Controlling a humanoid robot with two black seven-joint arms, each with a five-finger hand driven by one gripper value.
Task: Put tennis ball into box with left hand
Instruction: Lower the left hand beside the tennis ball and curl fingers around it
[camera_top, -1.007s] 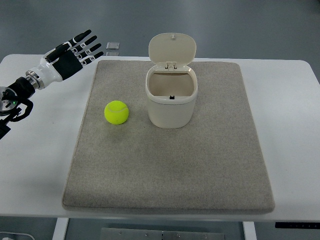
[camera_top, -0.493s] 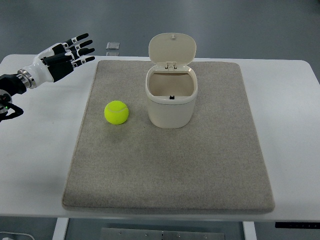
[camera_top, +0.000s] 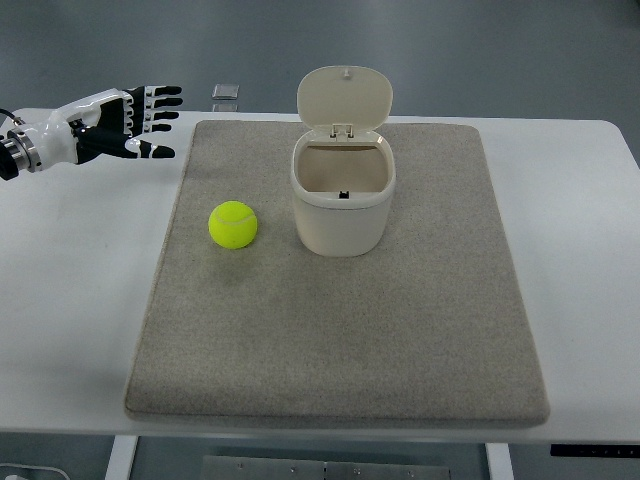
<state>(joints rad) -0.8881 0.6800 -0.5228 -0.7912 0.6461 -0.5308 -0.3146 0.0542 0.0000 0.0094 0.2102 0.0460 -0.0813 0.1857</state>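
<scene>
Here, the yellow-green tennis ball (camera_top: 233, 225) rests on the grey mat (camera_top: 340, 330), just left of the open-lidded cream box (camera_top: 342, 200). The left hand (camera_top: 120, 122) hovers over the table's far-left corner, fingers spread, holding nothing.

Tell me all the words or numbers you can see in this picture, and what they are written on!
There are no words or numbers to read here.
Tennis ball: plain yellow-green, no print shows.
Box and its open lid: plain cream, no label.
Mat and table: no writing.
Small flat thing at the table's far edge: too small to tell.
Left robot hand: black and white, no marks to read.
</scene>
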